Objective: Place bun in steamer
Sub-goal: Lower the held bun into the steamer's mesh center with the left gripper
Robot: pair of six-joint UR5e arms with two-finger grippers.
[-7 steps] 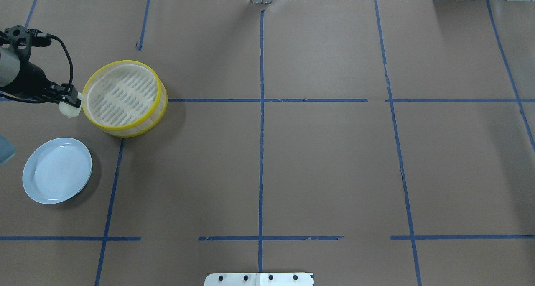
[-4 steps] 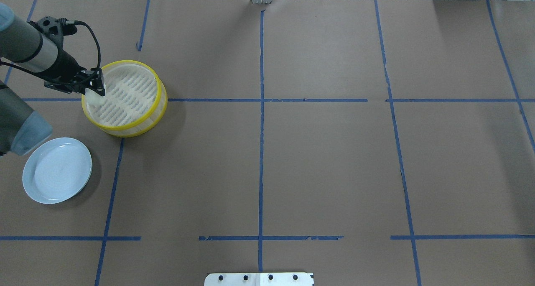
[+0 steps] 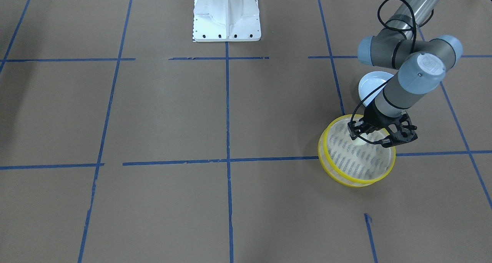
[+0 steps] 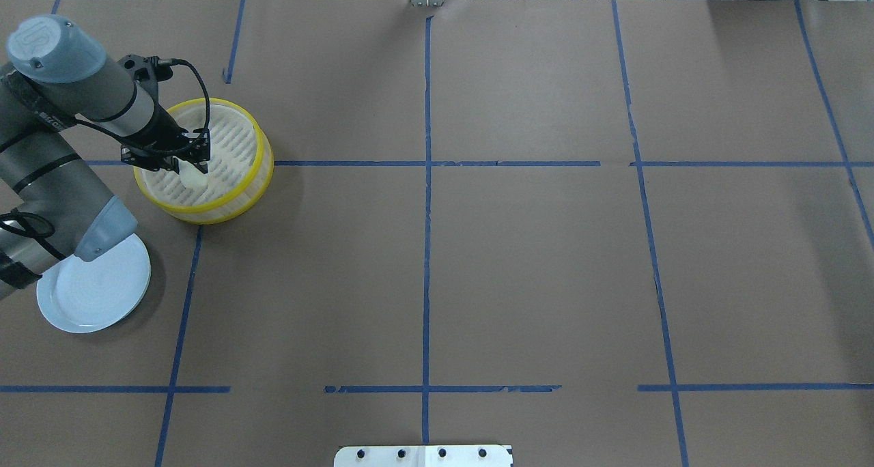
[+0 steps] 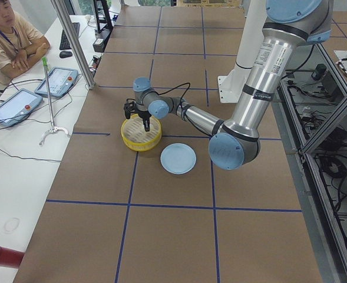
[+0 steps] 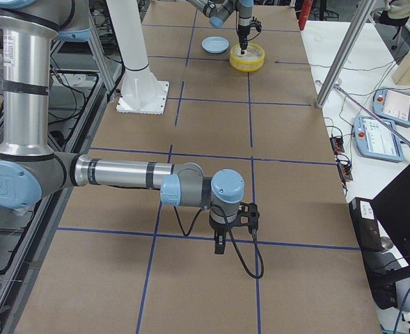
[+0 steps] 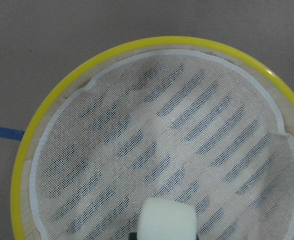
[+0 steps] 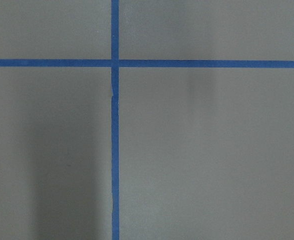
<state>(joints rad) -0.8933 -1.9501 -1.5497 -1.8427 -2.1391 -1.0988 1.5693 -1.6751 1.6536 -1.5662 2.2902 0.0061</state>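
The steamer (image 4: 254, 180) is a round basket with yellow rims and a slotted mesh floor, at the table's left. It also shows in the front view (image 3: 346, 178) and fills the left wrist view (image 7: 47, 105). My left gripper (image 4: 193, 166) is shut on the bun (image 4: 192, 177), a small cream-white lump, and holds it over the steamer's floor, inside the rim. The bun shows in the front view (image 3: 359, 140) and at the bottom of the left wrist view (image 7: 167, 219). My right gripper (image 6: 219, 245) shows only in the right side view, low over bare paper; I cannot tell its state.
A pale blue plate (image 4: 95, 296) lies near the steamer, partly under my left arm's elbow. Blue tape lines (image 4: 427, 248) cross the brown paper. The robot's white base (image 3: 226, 15) stands at the table's edge. An operator (image 5: 11, 41) sits beyond the far side.
My left gripper has carried the bun rightward, from just outside the steamer's left rim to over its floor. The arm now reaches over part of the plate.
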